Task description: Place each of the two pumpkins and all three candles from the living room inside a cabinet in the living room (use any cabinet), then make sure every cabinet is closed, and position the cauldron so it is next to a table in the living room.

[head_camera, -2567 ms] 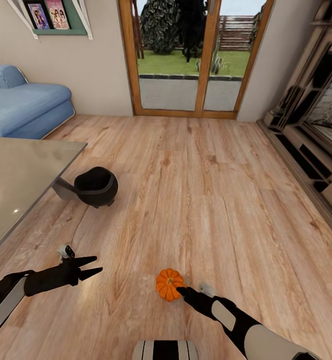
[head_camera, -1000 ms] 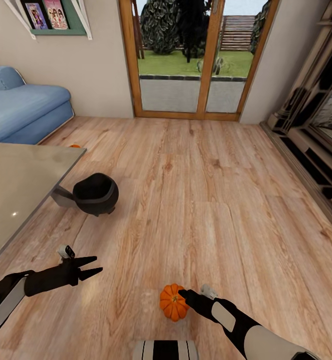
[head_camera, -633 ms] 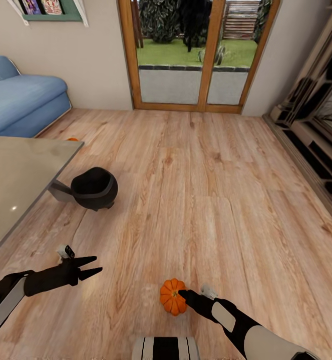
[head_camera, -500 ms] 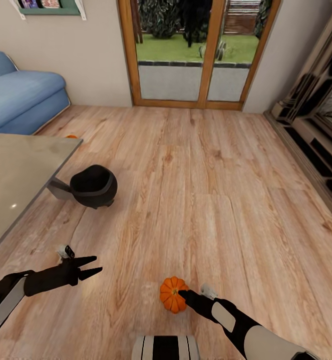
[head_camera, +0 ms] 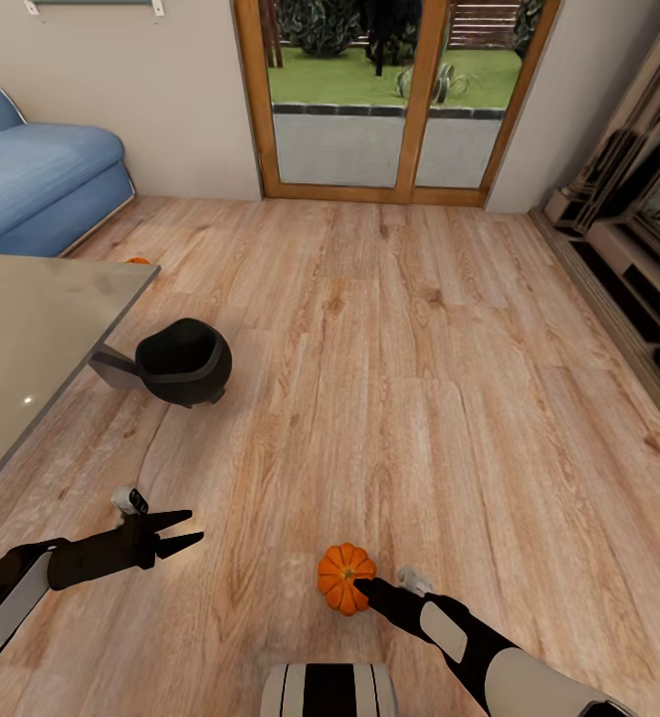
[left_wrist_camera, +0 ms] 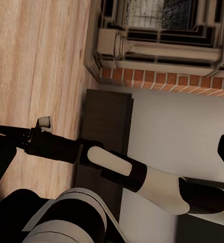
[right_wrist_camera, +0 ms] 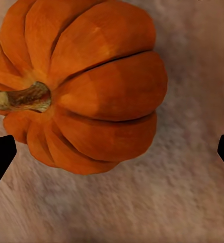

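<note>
A small orange pumpkin (head_camera: 342, 578) lies on the wood floor just ahead of me. My right gripper (head_camera: 361, 586) is right at it, open; in the right wrist view the pumpkin (right_wrist_camera: 81, 86) is close ahead and the two black fingertips (right_wrist_camera: 0, 157) stand wide apart. An orange sliver of another pumpkin (head_camera: 136, 261) peeks out beyond the table's far corner. The black cauldron (head_camera: 182, 360) stands on the floor against the beige-grey table (head_camera: 31, 339). My left gripper (head_camera: 188, 529) hovers open over the floor, holding nothing.
A blue sofa (head_camera: 41, 184) stands at the back left and glass doors (head_camera: 389, 100) at the back. A fireplace wall unit (head_camera: 628, 259) runs along the right. The left wrist view shows my right arm (left_wrist_camera: 122, 169) over a dark-brown low unit (left_wrist_camera: 106, 142).
The whole view has tilted down and shifted, so the camera moved. Both arms hold their pose. The pumpkin stays at the right fingertips. The other pumpkin came into sight past the table corner.
</note>
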Controlling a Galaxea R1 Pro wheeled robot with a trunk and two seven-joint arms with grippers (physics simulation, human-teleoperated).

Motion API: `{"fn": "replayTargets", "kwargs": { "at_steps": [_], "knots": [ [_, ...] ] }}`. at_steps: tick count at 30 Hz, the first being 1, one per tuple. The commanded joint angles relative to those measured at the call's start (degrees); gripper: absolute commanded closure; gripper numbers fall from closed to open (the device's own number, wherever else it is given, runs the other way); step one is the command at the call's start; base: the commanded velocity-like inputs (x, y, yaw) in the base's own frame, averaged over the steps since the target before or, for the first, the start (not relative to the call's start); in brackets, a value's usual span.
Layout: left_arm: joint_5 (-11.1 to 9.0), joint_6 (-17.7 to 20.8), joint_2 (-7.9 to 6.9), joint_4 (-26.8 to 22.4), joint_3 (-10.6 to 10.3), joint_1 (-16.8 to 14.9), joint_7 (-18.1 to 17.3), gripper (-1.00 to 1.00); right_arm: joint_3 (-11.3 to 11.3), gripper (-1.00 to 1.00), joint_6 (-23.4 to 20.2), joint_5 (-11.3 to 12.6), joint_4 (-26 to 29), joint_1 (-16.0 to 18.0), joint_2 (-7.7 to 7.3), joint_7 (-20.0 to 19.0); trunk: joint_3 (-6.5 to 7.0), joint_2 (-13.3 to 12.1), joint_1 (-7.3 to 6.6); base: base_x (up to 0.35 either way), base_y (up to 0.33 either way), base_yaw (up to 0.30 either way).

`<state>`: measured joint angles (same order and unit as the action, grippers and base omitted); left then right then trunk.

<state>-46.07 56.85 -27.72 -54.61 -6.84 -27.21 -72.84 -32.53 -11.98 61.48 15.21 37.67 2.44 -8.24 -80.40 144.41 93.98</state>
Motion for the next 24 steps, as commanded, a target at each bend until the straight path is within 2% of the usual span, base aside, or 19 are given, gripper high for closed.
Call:
{"fn": "replayTargets", "kwargs": {
  "at_steps": [1, 10, 24],
  "knots": [
    [-0.25, 0.42, -0.06, 0.03, -0.14, -0.04, -0.11, -1.0, -0.17, -1.0, -0.09, 0.15, 0.01, 0.04, 0.0, -0.11, -0.03, 0.01, -0.01, 0.0, 0.0, 0.0],
    [-0.25, 0.37, -0.06, 0.03, -0.12, -0.04, -0.11, -1.0, -0.17, -1.0, -0.02, -0.16, 0.07, 0.04, 0.0, -0.11, -0.03, 0.01, -0.01, 0.013, 0.0, 0.0],
    [-0.23, 0.37, 0.03, 0.03, -0.28, -0.04, -0.11, -1.0, -0.17, -1.0, 0.03, -0.31, 0.06, 0.04, 0.02, -0.11, -0.03, 0.01, -0.01, 0.095, 0.051, 0.0]
  ]
}}
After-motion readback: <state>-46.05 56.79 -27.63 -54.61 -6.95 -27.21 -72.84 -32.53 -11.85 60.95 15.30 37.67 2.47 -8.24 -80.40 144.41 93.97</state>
